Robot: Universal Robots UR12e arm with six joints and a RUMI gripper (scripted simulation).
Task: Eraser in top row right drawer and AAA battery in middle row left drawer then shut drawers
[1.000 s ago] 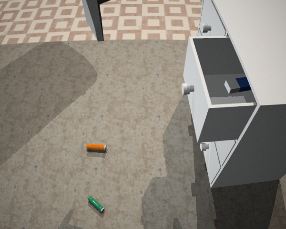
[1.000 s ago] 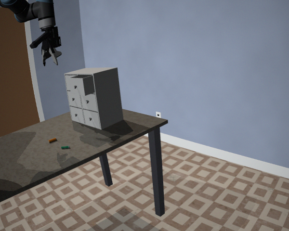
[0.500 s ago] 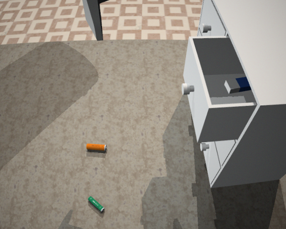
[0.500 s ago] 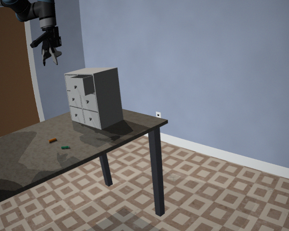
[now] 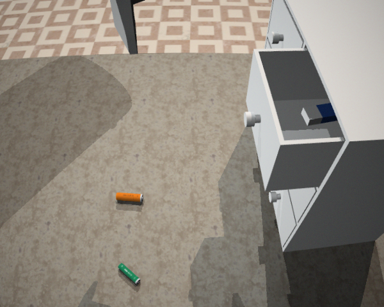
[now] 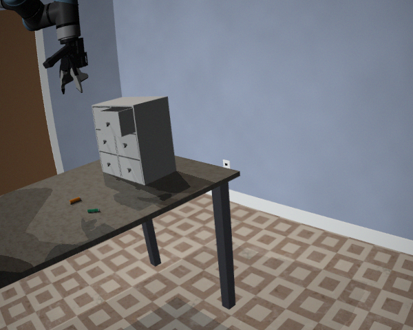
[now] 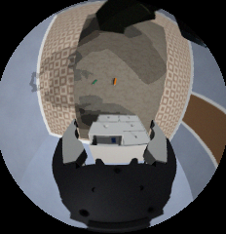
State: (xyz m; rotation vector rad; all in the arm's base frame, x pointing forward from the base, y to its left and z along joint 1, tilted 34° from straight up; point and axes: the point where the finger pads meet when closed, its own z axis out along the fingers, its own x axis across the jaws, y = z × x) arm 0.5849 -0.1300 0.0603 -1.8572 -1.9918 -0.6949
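Note:
The white chest [image 5: 367,82] [image 6: 155,141] [image 7: 118,155] stands upright. Its top right drawer [image 5: 266,153] [image 6: 127,122] is pulled partly out. The eraser [image 5: 313,116] [image 7: 113,139], white and dark blue, lies inside that drawer, partly hidden under the chest's top. The left drawer of the middle row [image 6: 109,148] looks shut. The thin green battery [image 5: 128,274] [image 6: 93,210] [image 7: 94,82], which looks like the AAA, lies on the table. My gripper [image 6: 72,91] [image 7: 114,120] is open and empty, high above the table before the chest; part of it shows at the top view's top edge.
A thicker orange battery [image 5: 128,197] [image 6: 75,200] [image 7: 114,81] lies on the table [image 5: 172,148] near the green one. The other drawers look shut, with knobs sticking out. The table's edge [image 6: 185,199] runs beside the chest, and a blue wall [image 6: 288,106] stands behind.

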